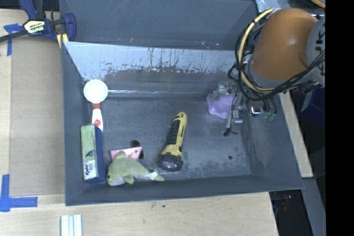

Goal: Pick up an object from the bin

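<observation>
Pale purple lump (217, 106), soft-looking, lies in the right part of the bin (166, 19), near the foot of the back wall. The gripper (233, 119) is hard against the lump's right edge, touching or overlapping it from this angle. I can't tell whether the gripper is apart, together or clamped on it. The wrist hardware and cables (243, 63) under the orange cover (279, 44) hide the contact zone, so I'm not calling it held.

Risks, my read:
- Off-centre grip. Most of the lump lies left of the gripper. If only an edge is caught, it probably peels out on lift.
- The lump looks crumpled and pliable, so it may deform and slip instead of seating.
- It sits close to where the floor meets the sloped back wall. A push rather than a pinch would shove it into or up that slope.
- The gripper tip looks low, near the bin floor. Going any lower risks scraping metal.
- Loose cable loops hang near the lump, so a snag is possible on the way out.

Neighbours aren't a concern. The yellow-and-black torch (173, 142) is well apart toward the centre. The green plush toy (124, 169), pink item (128, 152), green box (88, 153) and white-headed brush (95, 92) are all at the left side. There's no clash unless the arm sweeps left.
</observation>
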Robot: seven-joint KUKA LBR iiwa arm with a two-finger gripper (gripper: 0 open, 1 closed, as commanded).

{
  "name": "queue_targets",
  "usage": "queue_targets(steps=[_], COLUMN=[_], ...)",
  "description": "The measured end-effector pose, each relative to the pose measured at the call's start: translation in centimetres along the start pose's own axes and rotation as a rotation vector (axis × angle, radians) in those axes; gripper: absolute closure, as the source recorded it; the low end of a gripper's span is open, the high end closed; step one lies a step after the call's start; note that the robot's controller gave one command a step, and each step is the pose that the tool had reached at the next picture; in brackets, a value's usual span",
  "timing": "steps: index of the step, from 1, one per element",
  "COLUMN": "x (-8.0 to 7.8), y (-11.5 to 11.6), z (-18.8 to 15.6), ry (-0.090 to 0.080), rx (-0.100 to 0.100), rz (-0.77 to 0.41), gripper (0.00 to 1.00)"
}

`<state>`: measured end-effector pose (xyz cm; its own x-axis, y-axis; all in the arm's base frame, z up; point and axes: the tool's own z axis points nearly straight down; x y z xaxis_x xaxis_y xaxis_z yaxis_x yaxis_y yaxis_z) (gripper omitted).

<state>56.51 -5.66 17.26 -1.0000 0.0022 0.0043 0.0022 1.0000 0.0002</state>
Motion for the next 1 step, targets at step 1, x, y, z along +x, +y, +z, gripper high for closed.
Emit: queue_targets(steps=[1], x=[-0.19], y=[0.02], z=[-0.43], ry=[-0.008], rx=[0.001], rz=[-0.002], gripper=[0.00])
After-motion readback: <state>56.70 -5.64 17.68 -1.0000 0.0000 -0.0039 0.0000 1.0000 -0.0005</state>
